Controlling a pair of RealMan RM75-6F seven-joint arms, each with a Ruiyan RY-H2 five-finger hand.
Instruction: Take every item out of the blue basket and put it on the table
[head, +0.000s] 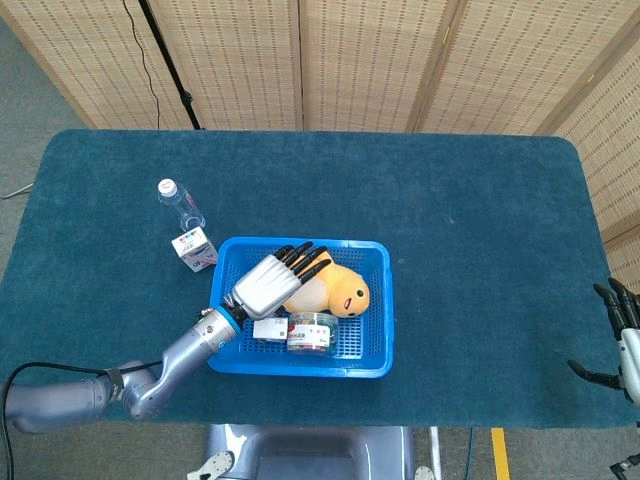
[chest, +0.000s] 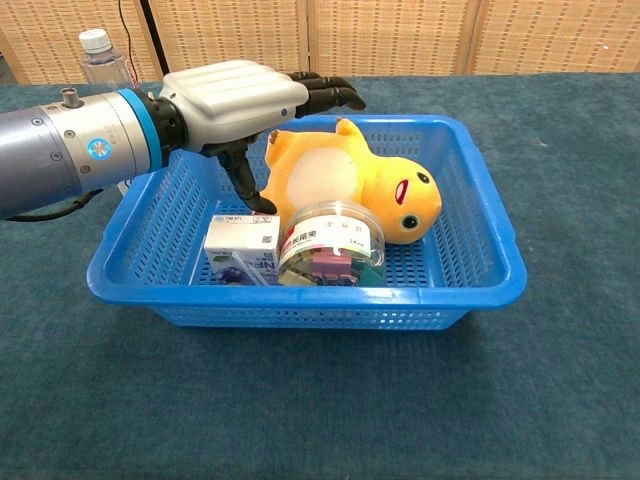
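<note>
The blue basket (head: 373, 310) (chest: 480, 230) sits at the table's front middle. Inside lie a yellow plush toy (head: 345, 291) (chest: 385, 190), a small white box (head: 268, 329) (chest: 240, 243) and a clear round jar (head: 312, 333) (chest: 331, 245) of coloured clips. My left hand (head: 272, 283) (chest: 240, 98) hovers open over the basket's left half, above the plush's tail end, fingers spread and thumb pointing down toward the white box; it holds nothing. My right hand (head: 622, 340) hangs open off the table's front right corner.
A water bottle (head: 178, 203) (chest: 101, 58) and a small carton (head: 194, 247) stand on the table just left of the basket. Folding screens line the back. The blue tabletop stretches wide to the right.
</note>
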